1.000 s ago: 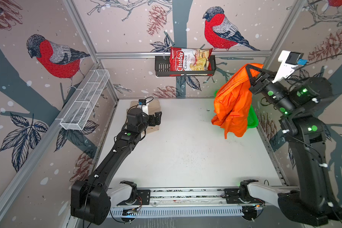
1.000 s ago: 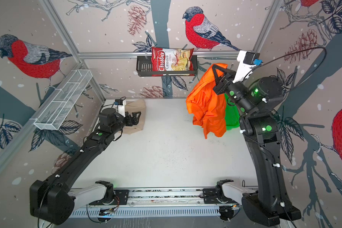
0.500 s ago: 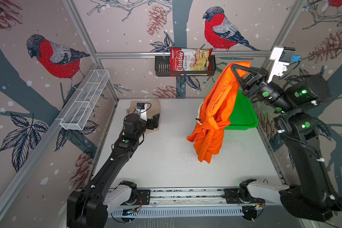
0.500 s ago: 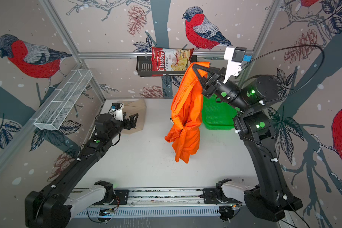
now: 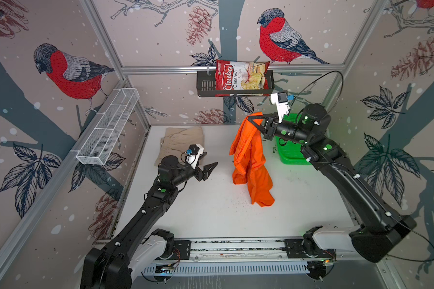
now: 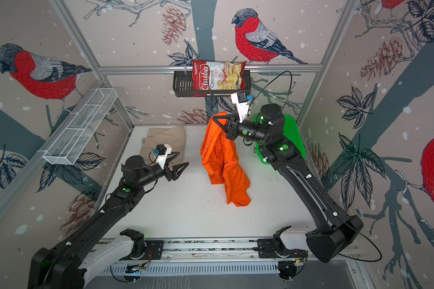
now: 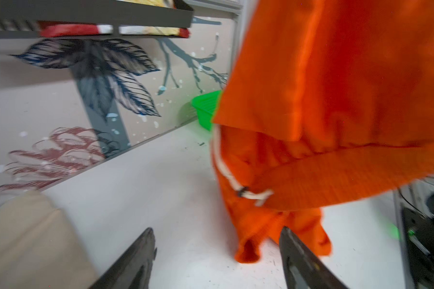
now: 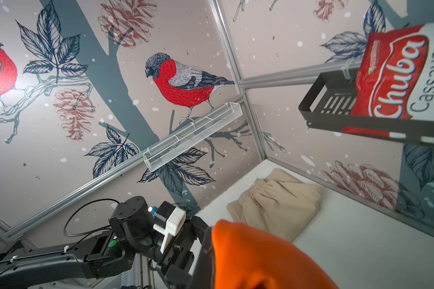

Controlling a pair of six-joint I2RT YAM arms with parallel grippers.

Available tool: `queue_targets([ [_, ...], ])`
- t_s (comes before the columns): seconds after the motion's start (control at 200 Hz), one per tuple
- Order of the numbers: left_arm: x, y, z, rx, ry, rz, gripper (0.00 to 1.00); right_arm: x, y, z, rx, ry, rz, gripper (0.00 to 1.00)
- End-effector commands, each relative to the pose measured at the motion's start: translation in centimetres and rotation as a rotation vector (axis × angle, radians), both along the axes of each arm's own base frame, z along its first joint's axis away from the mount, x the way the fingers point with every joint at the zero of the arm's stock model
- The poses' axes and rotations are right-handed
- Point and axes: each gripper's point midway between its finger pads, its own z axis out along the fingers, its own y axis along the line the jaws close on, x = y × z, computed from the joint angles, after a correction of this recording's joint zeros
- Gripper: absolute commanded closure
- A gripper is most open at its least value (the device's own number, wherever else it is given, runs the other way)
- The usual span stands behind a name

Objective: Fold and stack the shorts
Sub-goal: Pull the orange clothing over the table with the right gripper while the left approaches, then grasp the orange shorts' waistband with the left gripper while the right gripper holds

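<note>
Far left on the white table (image 5: 211,215), plain beige cloth shorts (image 5: 183,138) lie folded. The left hand (image 5: 210,160), spread apart and empty, faces bright orange cloth shorts (image 5: 251,160) hanging from the right hand (image 5: 254,123), which is clamped on their top edge. The likely next move is catching a free waistband corner to spread them.

The left arm (image 5: 145,212) and right arm (image 5: 353,192) are matte black, made of chunky rounded links dotted with small white clips and green status lights, each joined to a white base block on a silver rail (image 5: 236,246). Each wrist bears a white camera mount (image 5: 280,102) with a blue plug and a thin black cable (image 5: 336,75). The left gripper (image 5: 210,160) and right gripper (image 5: 251,123) have black, tapering, wedge-shaped fingers.
</note>
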Motion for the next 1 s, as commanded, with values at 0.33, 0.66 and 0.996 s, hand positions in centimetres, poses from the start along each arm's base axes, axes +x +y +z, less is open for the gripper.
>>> queue_targets([
  [0.33,-1.5,-5.4,-1.2,0.111,-0.138,-0.020,0.17,0.7,1.6,0.3,0.057,-0.031,-0.073,1.00],
  [0.66,-0.2,-6.1,-3.2,0.107,-0.152,0.062,0.16,0.3,1.9,1.1,0.088,-0.021,-0.082,1.00],
  [0.996,1.3,-6.6,-3.3,0.034,-0.186,0.108,0.21,-0.5,2.0,2.0,0.101,-0.029,-0.065,1.00],
])
